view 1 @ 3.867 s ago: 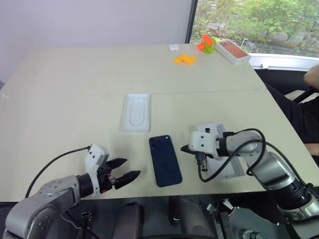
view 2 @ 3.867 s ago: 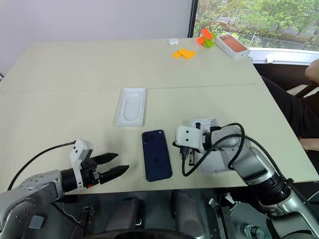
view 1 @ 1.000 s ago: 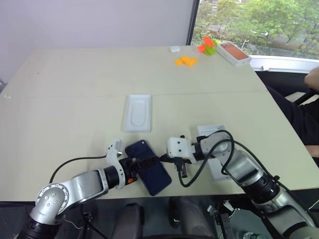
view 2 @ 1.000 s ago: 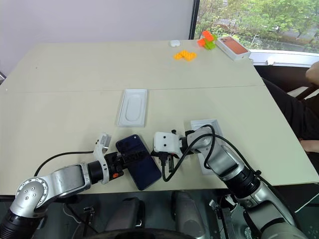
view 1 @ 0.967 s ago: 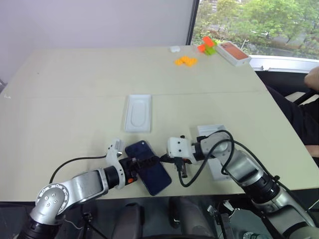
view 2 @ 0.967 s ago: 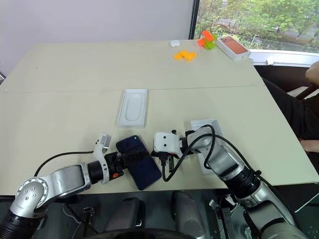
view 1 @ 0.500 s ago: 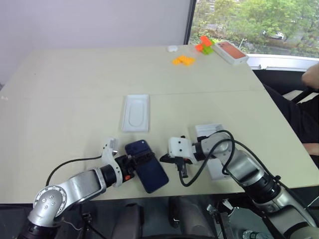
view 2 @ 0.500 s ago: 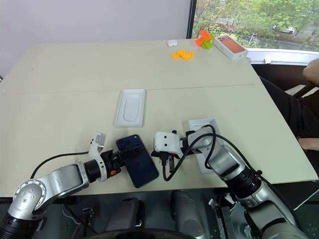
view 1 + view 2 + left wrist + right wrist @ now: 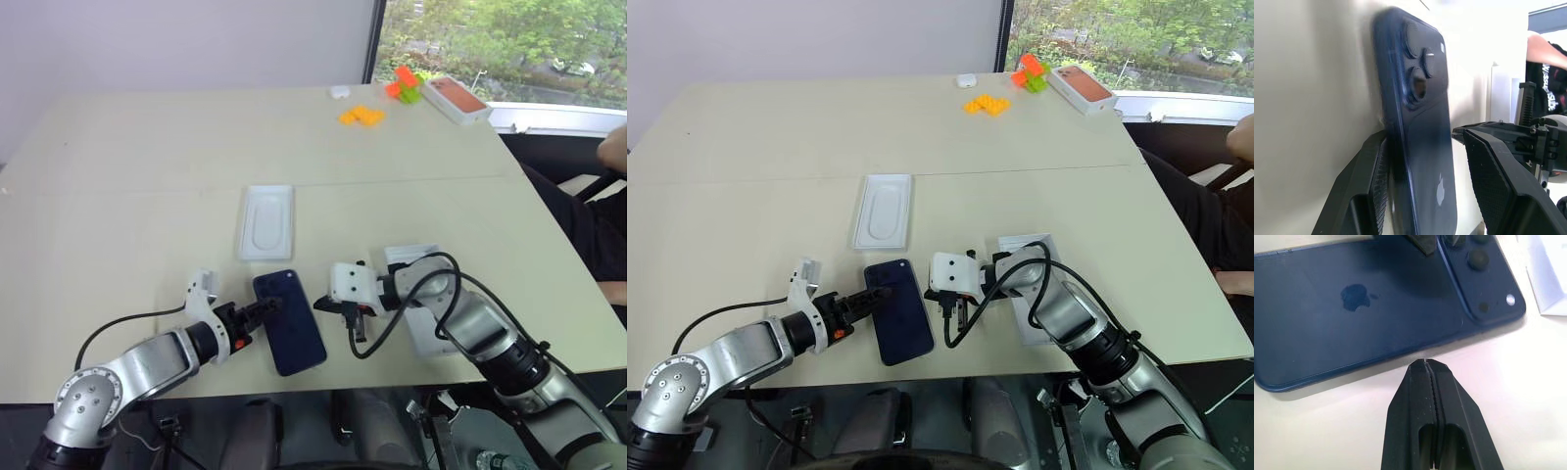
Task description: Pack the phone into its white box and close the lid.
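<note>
Your left gripper (image 9: 272, 306) sits near the front edge of the table (image 9: 118, 176), w/ its two black fingers (image 9: 1369, 181) partly open on either side of the phone (image 9: 290, 322). In the left wrist view one finger sits right against the phone's edge; the other stands a bit off its back, w/ a gap you can see. So it's around the phone, but you can't tell if it really has a grip.

The phone is dark blue & lies back-up on the table, its camera bumps at the far end. It's a little bit turned, not square to the table edge.

Just behind it, further from you, lies the flat white insert (image 9: 266, 221) w/ an oval dip, a small way from the phone.

Next, your right gripper (image 9: 320, 305) is squeezed fully shut, nothing in it (the right wrist view shows both fingers pressed flat together). Its tip sits just beside the phone's long right edge, low by the table; you can't tell if it touches.

To the right of that, the white box (image 9: 423, 299) rests on the table, partly hidden by the right arm & its cable.

Far off at the right back corner: orange & green blocks (image 9: 364, 116) & a white box with a salmon-orange top (image 9: 456, 100).
</note>
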You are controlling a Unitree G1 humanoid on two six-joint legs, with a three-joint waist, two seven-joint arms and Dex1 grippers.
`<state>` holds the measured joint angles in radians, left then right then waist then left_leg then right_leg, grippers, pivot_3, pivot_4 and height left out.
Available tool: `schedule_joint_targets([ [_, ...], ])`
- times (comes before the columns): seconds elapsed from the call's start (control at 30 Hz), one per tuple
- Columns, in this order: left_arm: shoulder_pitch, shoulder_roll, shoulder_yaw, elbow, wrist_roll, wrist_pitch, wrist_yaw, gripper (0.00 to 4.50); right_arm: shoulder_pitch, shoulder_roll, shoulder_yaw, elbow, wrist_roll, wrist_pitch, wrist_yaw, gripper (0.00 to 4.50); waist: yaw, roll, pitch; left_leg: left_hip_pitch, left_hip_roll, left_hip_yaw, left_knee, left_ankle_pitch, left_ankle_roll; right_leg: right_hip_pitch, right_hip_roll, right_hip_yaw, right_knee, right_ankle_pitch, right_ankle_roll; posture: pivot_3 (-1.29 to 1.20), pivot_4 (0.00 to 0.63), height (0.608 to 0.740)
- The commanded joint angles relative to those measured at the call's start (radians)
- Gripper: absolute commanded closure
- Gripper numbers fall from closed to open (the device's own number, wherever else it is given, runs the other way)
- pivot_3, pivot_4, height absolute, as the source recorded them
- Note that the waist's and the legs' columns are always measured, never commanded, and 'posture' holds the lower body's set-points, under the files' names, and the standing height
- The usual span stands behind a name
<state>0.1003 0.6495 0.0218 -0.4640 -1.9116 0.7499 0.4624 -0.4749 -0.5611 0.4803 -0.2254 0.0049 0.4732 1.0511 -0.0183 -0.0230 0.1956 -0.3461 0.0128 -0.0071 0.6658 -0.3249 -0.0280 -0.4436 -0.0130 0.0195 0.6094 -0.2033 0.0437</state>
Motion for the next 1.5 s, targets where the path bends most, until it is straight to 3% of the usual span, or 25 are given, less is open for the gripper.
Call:
schedule_joint_targets([
  [0.03,0.010,0.013,0.017,0.010,-0.010,0.002,0.000,2.02,-0.018,0.007,-0.031,-0.008,0.010,-0.009,-0.013,4.50,0.000,0.000,0.000,0.000,0.000,0.000,0.000,0.000,0.000,0.000,0.000,0.000,0.000,0.000,0.000,0.00,0.150,0.740],
  [0.07,0.010,0.014,0.016,0.011,-0.014,0.004,-0.002,2.02,-0.019,0.007,-0.032,-0.007,0.010,-0.009,-0.015,4.50,0.000,0.000,0.000,0.000,0.000,0.000,0.000,0.000,0.000,0.000,0.000,0.000,0.000,0.000,0.000,0.00,0.150,0.740],
  [0.17,0.013,0.017,0.012,0.010,-0.014,0.008,-0.007,2.87,-0.019,0.007,-0.033,-0.006,0.012,-0.008,-0.021,4.50,0.000,0.000,0.000,-0.002,0.000,0.000,0.000,0.000,0.000,-0.001,0.000,0.000,0.000,0.000,0.000,0.00,0.150,0.740],
  [0.27,0.009,0.015,0.013,0.011,-0.018,0.008,-0.019,4.28,-0.018,0.009,-0.036,-0.007,0.012,-0.006,-0.025,4.50,0.005,0.000,0.000,-0.005,0.000,0.000,0.000,0.000,0.000,-0.003,-0.001,-0.001,-0.001,0.000,0.000,0.00,0.150,0.740],
  [0.3,0.008,0.014,0.014,0.008,-0.021,0.007,-0.025,4.45,-0.017,0.010,-0.036,-0.008,0.012,-0.006,-0.026,4.50,0.007,0.000,0.000,-0.005,-0.001,-0.001,0.001,0.000,0.000,-0.003,-0.001,-0.001,-0.001,0.000,0.000,0.00,0.150,0.740],
  [0.67,0.040,0.013,0.061,-0.028,-0.058,-0.017,-0.077,4.47,-0.021,0.001,-0.056,-0.009,0.012,-0.004,-0.034,4.50,0.004,0.000,0.000,-0.007,-0.001,-0.001,0.001,0.000,0.000,-0.003,-0.002,-0.001,-0.004,0.002,-0.003,0.00,0.150,0.740],
  [0.97,0.202,0.006,0.213,-0.109,-0.061,-0.009,-0.300,4.47,-0.117,0.039,-0.137,0.063,0.041,-0.002,-0.073,4.50,0.006,0.000,0.000,-0.009,-0.001,0.000,0.001,0.000,0.000,-0.004,-0.002,-0.002,-0.005,0.002,-0.003,0.00,0.150,0.740],
  [1.07,0.266,0.009,0.268,-0.106,-0.061,-0.004,-0.363,4.50,-0.152,0.084,-0.145,0.104,0.043,-0.018,-0.100,3.73,0.002,0.000,0.000,-0.010,-0.001,0.000,0.001,0.000,0.000,-0.004,-0.001,-0.003,-0.006,0.002,-0.004,0.00,0.150,0.740],
  [1.17,0.310,0.022,0.305,-0.101,-0.061,0.002,-0.404,4.50,-0.183,0.112,-0.125,0.143,0.020,-0.059,-0.115,2.28,0.002,0.000,0.000,-0.010,-0.001,0.000,0.001,0.000,0.000,-0.005,-0.002,-0.002,-0.006,0.003,-0.004,0.00,0.150,0.740],
  [1.5,0.426,0.036,0.450,-0.035,-0.046,0.005,-0.475,4.50,-0.296,0.209,-0.028,0.375,-0.045,-0.281,-0.069,2.28,0.001,0.000,0.001,-0.011,0.000,0.001,0.000,0.000,0.001,-0.006,-0.001,-0.002,-0.006,0.003,-0.004,0.00,0.150,0.740],
])
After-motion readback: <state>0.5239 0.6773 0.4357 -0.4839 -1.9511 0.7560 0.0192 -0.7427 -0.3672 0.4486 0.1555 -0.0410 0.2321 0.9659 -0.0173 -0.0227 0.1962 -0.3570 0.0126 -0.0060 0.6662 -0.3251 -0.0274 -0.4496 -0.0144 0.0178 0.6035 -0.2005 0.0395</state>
